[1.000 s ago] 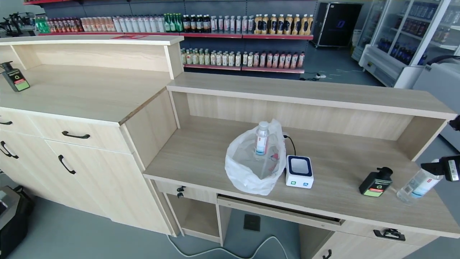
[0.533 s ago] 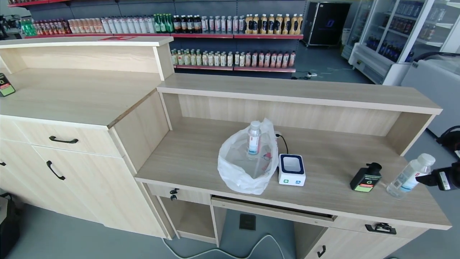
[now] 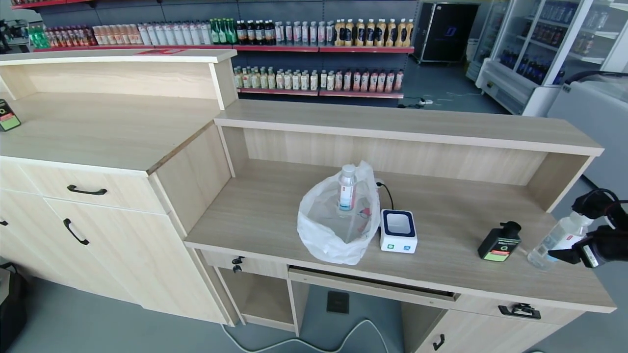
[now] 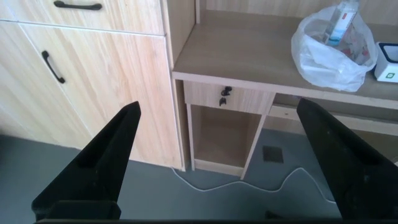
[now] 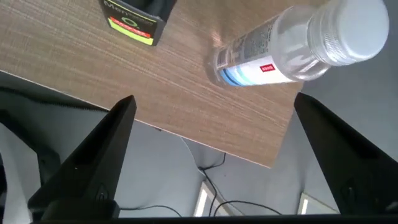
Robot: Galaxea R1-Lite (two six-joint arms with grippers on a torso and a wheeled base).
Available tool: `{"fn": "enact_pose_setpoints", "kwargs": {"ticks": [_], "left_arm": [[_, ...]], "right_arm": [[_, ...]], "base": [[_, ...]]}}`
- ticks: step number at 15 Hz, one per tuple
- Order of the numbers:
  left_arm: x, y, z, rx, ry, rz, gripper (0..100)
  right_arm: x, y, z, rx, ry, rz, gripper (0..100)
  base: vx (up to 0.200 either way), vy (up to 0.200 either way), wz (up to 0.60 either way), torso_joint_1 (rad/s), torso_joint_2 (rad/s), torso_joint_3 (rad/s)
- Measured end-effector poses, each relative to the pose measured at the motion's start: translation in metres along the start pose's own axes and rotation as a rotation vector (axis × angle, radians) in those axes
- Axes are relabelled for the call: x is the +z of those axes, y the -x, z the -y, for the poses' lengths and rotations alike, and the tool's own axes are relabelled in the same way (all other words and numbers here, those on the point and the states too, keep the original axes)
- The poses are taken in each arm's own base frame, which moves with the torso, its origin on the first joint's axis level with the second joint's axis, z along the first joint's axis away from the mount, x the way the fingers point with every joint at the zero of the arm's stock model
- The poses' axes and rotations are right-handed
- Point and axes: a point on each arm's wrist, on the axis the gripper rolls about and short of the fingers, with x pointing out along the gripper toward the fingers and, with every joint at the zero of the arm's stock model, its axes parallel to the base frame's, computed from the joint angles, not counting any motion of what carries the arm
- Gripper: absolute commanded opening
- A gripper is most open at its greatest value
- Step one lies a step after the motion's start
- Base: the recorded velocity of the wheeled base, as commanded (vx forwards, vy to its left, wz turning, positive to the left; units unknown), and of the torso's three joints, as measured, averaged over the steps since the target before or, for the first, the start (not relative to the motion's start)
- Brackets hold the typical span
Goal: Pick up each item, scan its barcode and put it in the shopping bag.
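A clear water bottle [image 3: 559,240] with a white cap [image 5: 348,28] stands near the right end of the wooden counter [image 3: 456,215]. My right gripper [image 3: 571,255] is open just right of it, level with its upper part, fingers [image 5: 93,168] spread wide and not touching. A black pump bottle [image 3: 499,241] stands left of it. Further left are a white barcode scanner [image 3: 398,230] and a white shopping bag [image 3: 338,228] holding another bottle [image 3: 347,189]. My left gripper [image 4: 217,112] is open, well above counter height, holding nothing.
A raised back shelf [image 3: 402,125] runs along the counter's far side. A taller cabinet [image 3: 98,132] with drawers stands to the left, with a second black bottle [image 3: 7,115] on it. The counter's right edge [image 5: 273,143] is close to the clear bottle.
The head camera shifted right early on. Since then my right gripper has moved in toward the clear bottle, and the arm now covers its cap in the head view.
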Motion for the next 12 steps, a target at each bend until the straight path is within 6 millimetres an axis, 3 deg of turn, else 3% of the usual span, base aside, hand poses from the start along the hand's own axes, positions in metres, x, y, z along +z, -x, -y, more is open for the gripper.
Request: {"fn": "enact_pose_setpoints", "kwargs": {"ticks": [12], "left_arm": [[0.000, 0.000, 0.000, 0.000, 0.000, 0.000, 100]], "right_arm": [[0.005, -0.074, -0.021, 0.121, 0.098, 0.121, 100]], "base": [[0.000, 0.000, 0.00, 0.000, 0.00, 0.000]]}}
